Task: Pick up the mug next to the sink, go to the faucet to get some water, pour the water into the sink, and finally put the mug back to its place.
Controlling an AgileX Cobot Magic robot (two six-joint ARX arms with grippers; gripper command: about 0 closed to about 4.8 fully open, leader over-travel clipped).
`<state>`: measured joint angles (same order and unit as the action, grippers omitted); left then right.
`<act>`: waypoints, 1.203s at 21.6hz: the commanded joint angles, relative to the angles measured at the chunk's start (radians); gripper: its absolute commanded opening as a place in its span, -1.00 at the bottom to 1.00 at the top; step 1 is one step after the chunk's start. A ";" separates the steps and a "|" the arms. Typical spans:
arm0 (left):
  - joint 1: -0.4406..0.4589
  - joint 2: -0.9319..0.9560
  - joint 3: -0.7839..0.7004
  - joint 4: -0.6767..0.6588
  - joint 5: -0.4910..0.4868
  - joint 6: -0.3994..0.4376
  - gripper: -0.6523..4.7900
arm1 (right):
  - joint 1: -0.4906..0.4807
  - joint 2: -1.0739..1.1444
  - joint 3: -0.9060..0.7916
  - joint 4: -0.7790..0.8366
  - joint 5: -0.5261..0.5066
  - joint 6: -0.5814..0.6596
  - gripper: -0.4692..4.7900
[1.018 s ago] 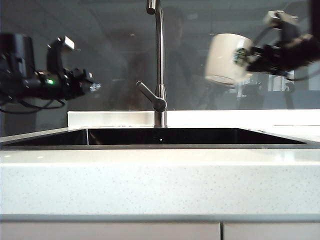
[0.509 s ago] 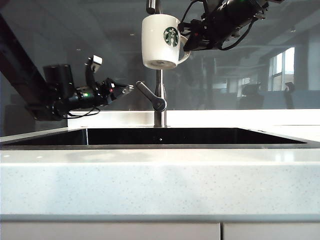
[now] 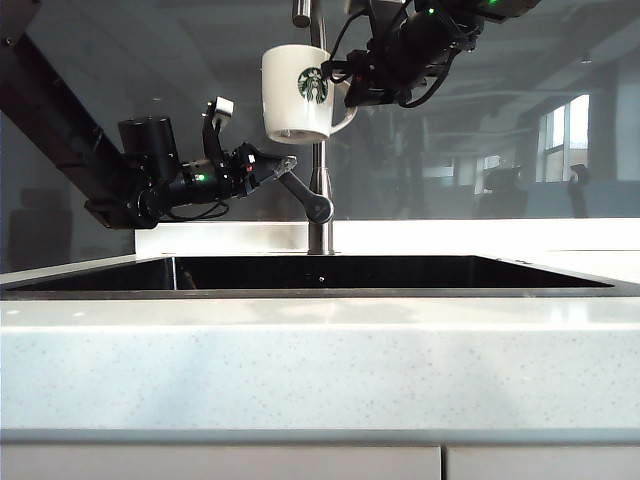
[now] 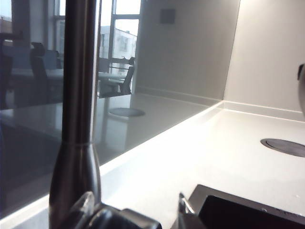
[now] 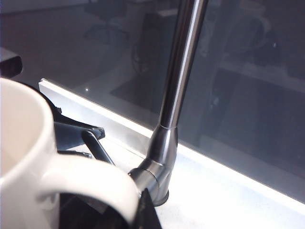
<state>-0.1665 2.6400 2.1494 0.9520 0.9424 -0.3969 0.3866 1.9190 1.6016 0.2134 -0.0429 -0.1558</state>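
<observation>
The right claw (image 3: 345,85), clamped on the mug (image 3: 297,92) handle, holds it under the faucet (image 3: 319,130) spout. The left claw (image 3: 283,166), jaws apart, brackets the lever (image 3: 303,195). A hard shove could splash water past the mug.

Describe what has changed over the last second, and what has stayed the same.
The right gripper, shut on the mug by its handle, carried it from the right side to the faucet and turned it upright below the spout. The left gripper travelled from the far left to the faucet's lever; its jaws stand open around the lever's tip. The sink, the countertop and the faucet itself did not move.
</observation>
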 commanded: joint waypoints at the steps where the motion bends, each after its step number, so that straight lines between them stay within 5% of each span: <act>1: -0.003 -0.007 0.004 0.006 0.075 -0.034 0.03 | 0.000 -0.023 0.022 0.097 0.006 0.014 -0.84; 11: -0.004 -0.008 0.004 0.024 0.253 -0.153 0.02 | 0.000 -0.023 0.023 0.188 0.008 0.014 -0.84; 26: -0.002 -0.008 0.004 0.030 0.203 -0.126 0.03 | 0.000 -0.023 0.023 0.188 0.008 0.014 -0.84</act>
<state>-0.1658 2.6400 2.1517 0.9615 1.1458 -0.5339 0.3851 1.9186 1.6112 0.3298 -0.0341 -0.1562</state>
